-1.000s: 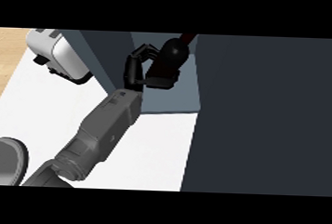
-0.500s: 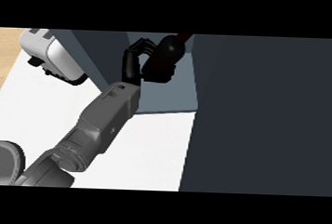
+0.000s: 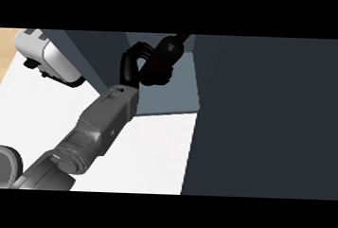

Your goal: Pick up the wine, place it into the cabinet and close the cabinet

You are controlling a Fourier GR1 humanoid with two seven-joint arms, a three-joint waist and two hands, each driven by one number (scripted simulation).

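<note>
The wine bottle (image 3: 171, 49) is dark with a reddish neck. It is tilted, with its neck pointing toward the top edge of the head view, inside the open cabinet (image 3: 169, 102). My left hand (image 3: 138, 63) is shut on it from the left, fingers curled round its body and hiding much of it. The bottle's base is hidden, so I cannot tell whether it rests on the grey-blue cabinet floor. My grey forearm runs up from the lower left. The right hand does not show.
The cabinet's dark door (image 3: 269, 119) stands open and fills the right side. A white toaster (image 3: 51, 59) sits at the upper left on the white counter (image 3: 153, 153). A grey rounded shape (image 3: 2, 167) lies at the lower left edge.
My left hand has carried the bottle a little up and to the left, deeper into the cabinet opening. The forearm followed it.
</note>
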